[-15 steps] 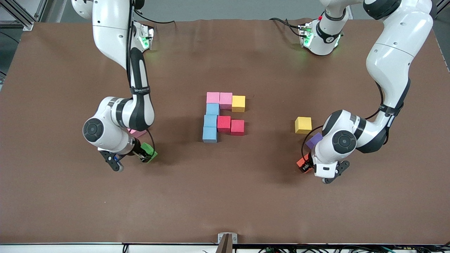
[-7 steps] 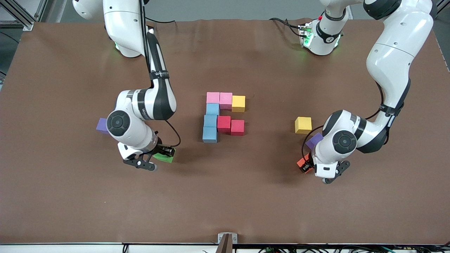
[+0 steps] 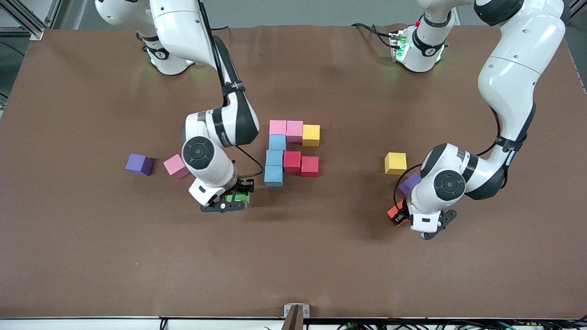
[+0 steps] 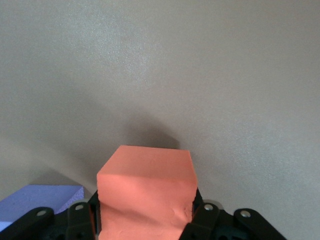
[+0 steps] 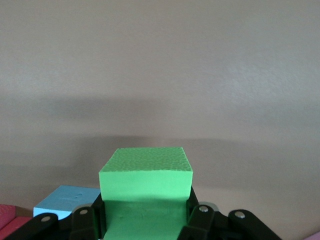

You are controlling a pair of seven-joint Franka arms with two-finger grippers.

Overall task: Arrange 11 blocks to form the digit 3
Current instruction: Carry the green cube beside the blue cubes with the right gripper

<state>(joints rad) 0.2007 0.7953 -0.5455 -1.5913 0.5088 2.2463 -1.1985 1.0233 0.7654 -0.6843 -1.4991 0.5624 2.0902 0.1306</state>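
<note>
Front view shows the right gripper (image 3: 238, 196) has carried the green block (image 3: 239, 198) from near the right arm's end of the table toward the middle since a second ago; it now hangs beside the lowest blue block (image 3: 274, 175) of the unfinished digit (image 3: 293, 151). That move has uncovered a purple block (image 3: 139, 164) and a pink block (image 3: 176, 166), now lying in the open. The left gripper (image 3: 398, 215) has not moved. The right gripper's fingers are clamped on the green block's sides. The left gripper's fingers pinch the orange block (image 3: 394, 211), beside a second purple block (image 3: 409, 184) and near a loose yellow block (image 3: 395, 163).
</note>
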